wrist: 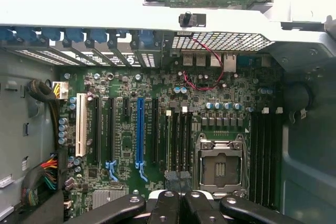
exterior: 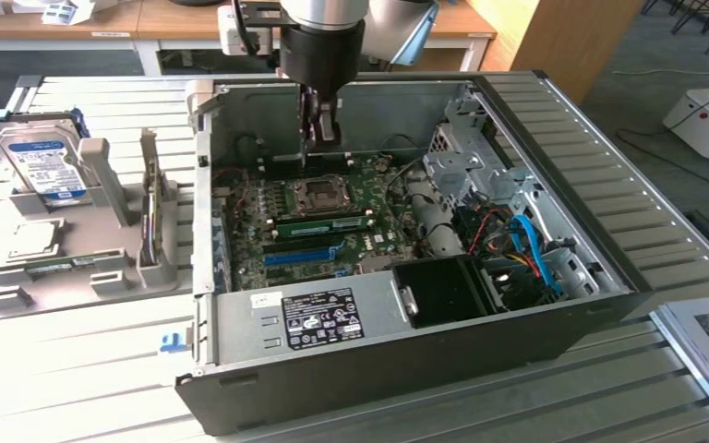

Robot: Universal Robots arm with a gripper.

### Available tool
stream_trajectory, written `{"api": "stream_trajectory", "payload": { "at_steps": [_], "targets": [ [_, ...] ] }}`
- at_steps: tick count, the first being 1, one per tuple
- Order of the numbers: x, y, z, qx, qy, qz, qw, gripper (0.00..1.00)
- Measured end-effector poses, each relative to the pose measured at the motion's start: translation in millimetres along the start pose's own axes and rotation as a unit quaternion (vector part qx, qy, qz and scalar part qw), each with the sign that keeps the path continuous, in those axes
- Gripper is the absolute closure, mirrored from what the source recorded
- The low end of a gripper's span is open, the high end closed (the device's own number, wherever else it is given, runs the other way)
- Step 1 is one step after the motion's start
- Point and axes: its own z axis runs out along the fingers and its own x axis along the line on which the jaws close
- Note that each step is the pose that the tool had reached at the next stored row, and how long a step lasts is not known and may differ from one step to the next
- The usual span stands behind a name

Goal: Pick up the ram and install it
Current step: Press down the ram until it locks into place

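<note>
Green and slim, the ram [exterior: 318,223] still sits in the grey holder left of the case, so you have yet to install it. Your gripper [exterior: 322,126] hangs above the motherboard, fingers close together, holding nothing.

Open computer case [exterior: 367,369] on slatted table [exterior: 71,369], hard drive [exterior: 44,166] in grey holder [exterior: 84,277], blue slot [wrist: 139,129]

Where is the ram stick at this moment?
In the exterior view, the ram sits in the grey holder on the table, left of the case.
</note>
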Motion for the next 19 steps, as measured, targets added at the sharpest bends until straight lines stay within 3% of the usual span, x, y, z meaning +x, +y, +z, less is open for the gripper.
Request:
{"api": "stream_trajectory", "payload": {
  "at_steps": [19],
  "targets": [
    [0.0, -11.4, -0.2, 0.0, 0.0, 0.0, 1.0, 0.9]
  ]
}}
